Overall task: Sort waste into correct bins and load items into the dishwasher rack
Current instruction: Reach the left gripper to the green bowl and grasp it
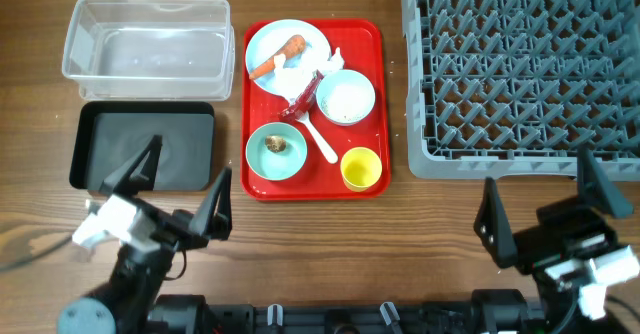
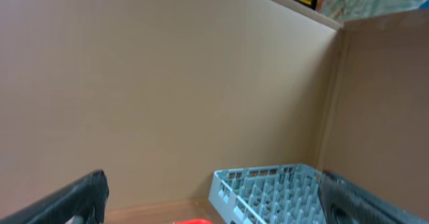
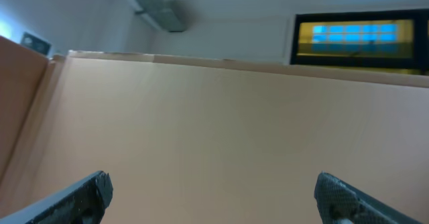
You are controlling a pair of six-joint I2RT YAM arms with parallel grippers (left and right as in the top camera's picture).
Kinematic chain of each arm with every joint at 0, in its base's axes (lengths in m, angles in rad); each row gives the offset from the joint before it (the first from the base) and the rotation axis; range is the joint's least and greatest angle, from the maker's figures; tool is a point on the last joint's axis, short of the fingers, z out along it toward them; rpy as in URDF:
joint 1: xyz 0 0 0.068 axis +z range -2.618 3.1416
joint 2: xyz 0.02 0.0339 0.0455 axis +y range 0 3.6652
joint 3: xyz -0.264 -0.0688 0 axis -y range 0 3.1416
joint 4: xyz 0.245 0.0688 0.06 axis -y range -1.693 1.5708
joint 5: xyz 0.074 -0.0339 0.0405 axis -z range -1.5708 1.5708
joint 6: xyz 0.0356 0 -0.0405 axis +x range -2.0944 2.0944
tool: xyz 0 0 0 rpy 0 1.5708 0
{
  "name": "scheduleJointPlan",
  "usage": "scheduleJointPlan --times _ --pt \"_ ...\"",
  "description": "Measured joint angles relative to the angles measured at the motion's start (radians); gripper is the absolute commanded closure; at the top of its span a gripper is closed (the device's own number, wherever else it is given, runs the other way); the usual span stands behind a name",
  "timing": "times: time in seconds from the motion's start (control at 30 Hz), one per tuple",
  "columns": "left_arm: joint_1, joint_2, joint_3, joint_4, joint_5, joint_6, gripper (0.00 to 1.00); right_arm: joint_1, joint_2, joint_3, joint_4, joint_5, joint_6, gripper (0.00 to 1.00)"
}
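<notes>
The waste (image 1: 297,74) lay on the red tray (image 1: 378,94) mid-surface (image 1: 420,224), apparently unsorted. The left gripper (image 1: 188,169) and right gripper (image 1: 537,179) hovered apart, empty; the first pick likely called for reaching to the tray.

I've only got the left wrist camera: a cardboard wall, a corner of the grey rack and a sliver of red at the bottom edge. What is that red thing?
Observer: A flat red serving tray, lying between the clear tub and black tray on one side and the dishwasher rack on the other.
Operator: Which dishes are on it?
Observer: A light blue plate with a carrot piece, a bowl of rice, a bowl with a brown lump, a yellow cup and a white spoon.
Operator: And the right arm?
Observer: The right gripper has its jaws open on nothing, at the near table edge in front of the rack.
</notes>
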Motion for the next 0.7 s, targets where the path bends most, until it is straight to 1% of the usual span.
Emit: scheduleJointPlan --times 0.03,0.1,0.13,0.17,0.23,0.3,0.33,0.37,0.43,0.47,0.57,0.63,0.7 --pt "0.0 0.052 0.061 -0.075 0.005 0.01 0.0 0.0 0.043 0.039 -0.037 -0.023 0.0 0.0" --pt "0.0 0.162 0.171 -0.174 0.01 0.039 0.0 0.0 0.137 0.127 -0.128 -0.065 -0.002 0.0" --pt "0.0 0.222 0.238 -0.251 0.011 0.056 0.0 0.0 0.2 0.19 -0.194 -0.092 -0.003 0.0" --pt "0.0 0.288 0.311 -0.339 0.011 0.069 0.0 0.0 0.258 0.256 -0.288 -0.115 -0.003 0.0" --pt "0.0 0.414 0.431 -0.443 0.008 0.093 0.0 0.0 0.389 0.404 -0.46 -0.156 -0.004 0.0" --pt "0.0 0.54 0.558 -0.584 0.01 0.106 0.0 0.0 0.505 0.539 -0.618 -0.186 -0.006 0.0" --pt "0.0 0.584 0.595 -0.608 0.01 0.111 0.0 0.0 0.563 0.603 -0.7 -0.197 -0.009 0.0" --pt "0.0 0.668 0.669 -0.691 0.01 0.114 0.0 0.0 0.617 0.662 -0.777 -0.207 -0.012 0.0" --pt "0.0 0.776 0.743 -0.768 0.005 0.117 0.0 0.0 0.715 0.766 -0.921 -0.219 -0.031 0.0" --pt "-0.003 0.838 0.788 -0.848 -0.012 0.119 0.0 0.0 0.762 0.809 -0.982 -0.224 -0.037 0.0" --pt "-0.04 1.035 0.887 -1.003 -0.109 0.122 0.0 0.0 0.903 0.904 -1.133 -0.232 -0.056 0.0" --pt "-0.088 1.144 0.902 -1.034 -0.167 0.123 0.0 0.0 0.974 0.916 -1.172 -0.233 -0.06 0.01" --pt "-0.121 1.225 0.903 -1.037 -0.195 0.122 0.0 0.0 1.033 0.919 -1.203 -0.236 -0.053 0.0"
